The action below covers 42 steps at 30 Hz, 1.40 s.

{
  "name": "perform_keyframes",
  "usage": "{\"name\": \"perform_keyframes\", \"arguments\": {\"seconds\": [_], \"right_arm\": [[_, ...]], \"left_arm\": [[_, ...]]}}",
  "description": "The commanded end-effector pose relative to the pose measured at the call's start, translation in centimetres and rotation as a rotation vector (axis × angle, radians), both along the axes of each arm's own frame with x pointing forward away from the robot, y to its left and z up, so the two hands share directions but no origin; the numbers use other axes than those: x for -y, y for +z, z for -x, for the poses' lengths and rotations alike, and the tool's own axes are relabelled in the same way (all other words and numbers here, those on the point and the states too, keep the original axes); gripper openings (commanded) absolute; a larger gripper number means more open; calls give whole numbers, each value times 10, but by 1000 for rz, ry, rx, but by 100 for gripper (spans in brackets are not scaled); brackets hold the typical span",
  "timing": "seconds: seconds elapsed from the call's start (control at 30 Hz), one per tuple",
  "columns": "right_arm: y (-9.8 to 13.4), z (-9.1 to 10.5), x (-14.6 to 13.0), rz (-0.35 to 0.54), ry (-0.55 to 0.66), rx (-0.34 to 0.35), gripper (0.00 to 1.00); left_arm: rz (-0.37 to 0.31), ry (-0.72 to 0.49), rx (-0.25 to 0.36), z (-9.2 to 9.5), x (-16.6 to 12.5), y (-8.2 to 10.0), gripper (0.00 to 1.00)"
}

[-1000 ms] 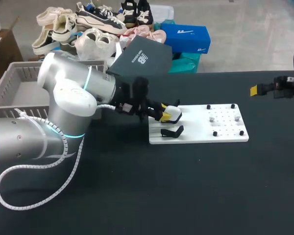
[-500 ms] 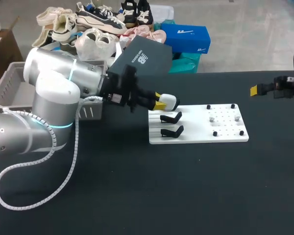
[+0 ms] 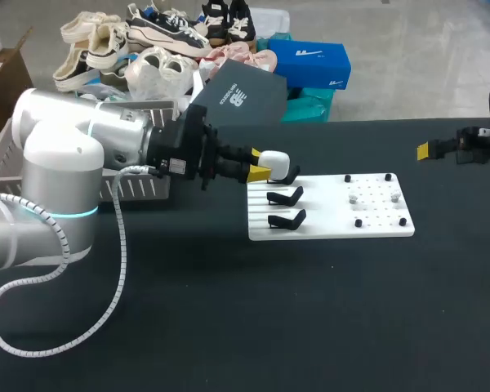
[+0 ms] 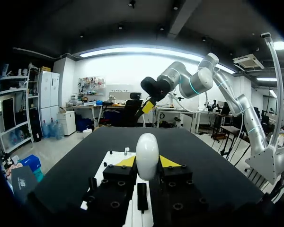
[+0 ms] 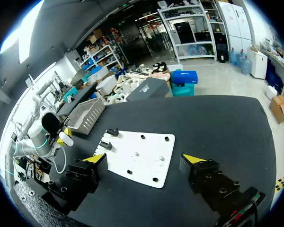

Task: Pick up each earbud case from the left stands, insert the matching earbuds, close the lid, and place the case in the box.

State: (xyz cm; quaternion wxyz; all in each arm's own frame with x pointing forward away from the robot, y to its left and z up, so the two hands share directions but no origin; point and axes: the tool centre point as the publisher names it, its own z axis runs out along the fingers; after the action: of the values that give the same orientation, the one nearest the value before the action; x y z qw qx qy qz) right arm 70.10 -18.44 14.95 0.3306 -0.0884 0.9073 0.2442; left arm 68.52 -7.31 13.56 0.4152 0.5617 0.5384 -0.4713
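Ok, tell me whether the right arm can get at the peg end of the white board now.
Probably yes. The right gripper is open, and the white board lies ahead of it with only bare table between. The left gripper, shut on the earbud case, is at the board's far end.

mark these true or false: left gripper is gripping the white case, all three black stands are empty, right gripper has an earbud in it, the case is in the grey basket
1. The left gripper is shut on the white earbud case. True.
2. All three black stands on the white board are empty. True.
3. The right gripper holds an earbud. False: it is open and holds nothing.
4. The case is in the grey basket. False: it is in the left gripper, in the air at the board's edge.
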Motion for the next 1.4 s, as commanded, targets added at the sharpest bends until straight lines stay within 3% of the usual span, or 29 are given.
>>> {"name": "perform_keyframes", "arguments": {"seconds": [0.03,0.43,0.57,0.73,0.97,1.4], "right_arm": [[0,0,0,0,1,0,100],[0,0,0,0,1,0,100],[0,0,0,0,1,0,100],[0,0,0,0,1,0,100],[0,0,0,0,1,0,100],[0,0,0,0,1,0,100]], "left_arm": [[27,55,39,29,-5,8,0],[84,58,81,59,19,13,0],[85,59,81,61,32,9,0],[102,52,137,65,48,4,0],[99,43,163,64,64,1,0],[94,34,164,65,66,0,0]]}}
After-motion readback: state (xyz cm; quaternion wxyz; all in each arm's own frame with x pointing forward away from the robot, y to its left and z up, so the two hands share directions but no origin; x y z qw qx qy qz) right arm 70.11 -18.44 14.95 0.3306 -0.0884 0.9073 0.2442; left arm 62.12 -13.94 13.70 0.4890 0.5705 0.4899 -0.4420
